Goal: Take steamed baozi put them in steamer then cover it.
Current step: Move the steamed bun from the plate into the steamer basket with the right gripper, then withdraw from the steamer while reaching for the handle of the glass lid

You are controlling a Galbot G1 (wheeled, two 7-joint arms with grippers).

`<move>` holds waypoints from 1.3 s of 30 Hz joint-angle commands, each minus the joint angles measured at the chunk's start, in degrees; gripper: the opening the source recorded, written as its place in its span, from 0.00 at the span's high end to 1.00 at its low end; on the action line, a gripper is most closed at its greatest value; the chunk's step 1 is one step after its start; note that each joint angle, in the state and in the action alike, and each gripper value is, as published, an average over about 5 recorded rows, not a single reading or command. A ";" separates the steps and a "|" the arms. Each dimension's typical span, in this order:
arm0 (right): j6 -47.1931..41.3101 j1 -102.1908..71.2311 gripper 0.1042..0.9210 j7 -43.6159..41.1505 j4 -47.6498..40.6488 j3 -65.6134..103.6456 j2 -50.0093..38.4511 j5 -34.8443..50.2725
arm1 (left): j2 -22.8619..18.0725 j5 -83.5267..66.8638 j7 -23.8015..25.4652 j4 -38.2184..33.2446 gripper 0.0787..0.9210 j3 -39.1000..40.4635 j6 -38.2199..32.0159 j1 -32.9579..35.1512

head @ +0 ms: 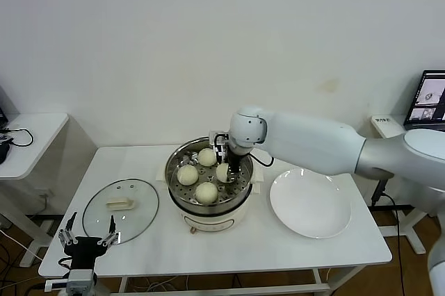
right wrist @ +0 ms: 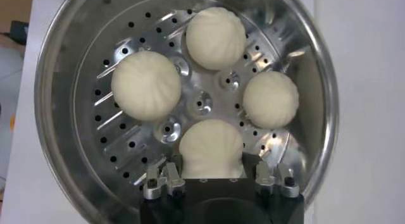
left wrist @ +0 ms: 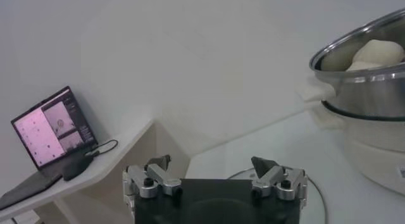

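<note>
Right claw [right wrist: 211,180] inside steamer [head: 175,162], clenched on fourth baozi [right wrist: 211,150]; three others just beyond on tray. Risk: release while not seated, bun rolls against neighbours. Left claw [head: 88,235] released, parked beside cover [head: 120,210] on surface [head: 278,240].

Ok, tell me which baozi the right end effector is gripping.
The baozi on the steamer tray's right side, between the right end effector fingers; the other three sit free on the tray.
</note>
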 commanded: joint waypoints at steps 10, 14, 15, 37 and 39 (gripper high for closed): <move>-0.77 -1.12 0.40 0.43 -0.24 0.77 0.17 -1.77 | -0.12 0.00 -0.10 -0.14 0.12 0.10 -0.03 0.11; -0.73 -0.52 0.30 -0.18 0.40 2.25 -1.00 -2.08 | -0.05 -0.03 -0.12 -0.31 0.12 -0.06 -0.03 0.25; -0.69 -0.16 0.26 -0.43 0.75 2.81 -1.55 -1.97 | -0.04 -0.04 -0.12 -0.33 0.12 -0.10 -0.03 0.27; 18.68 -34.18 0.12 50.46 25.56 39.48 -27.51 7.94 | -0.18 -0.06 -1.31 3.21 0.12 0.52 -4.42 -1.39; 22.96 -43.77 0.12 52.50 26.73 47.45 -27.93 3.87 | -0.31 0.06 -1.35 3.66 0.12 0.66 -5.07 -1.47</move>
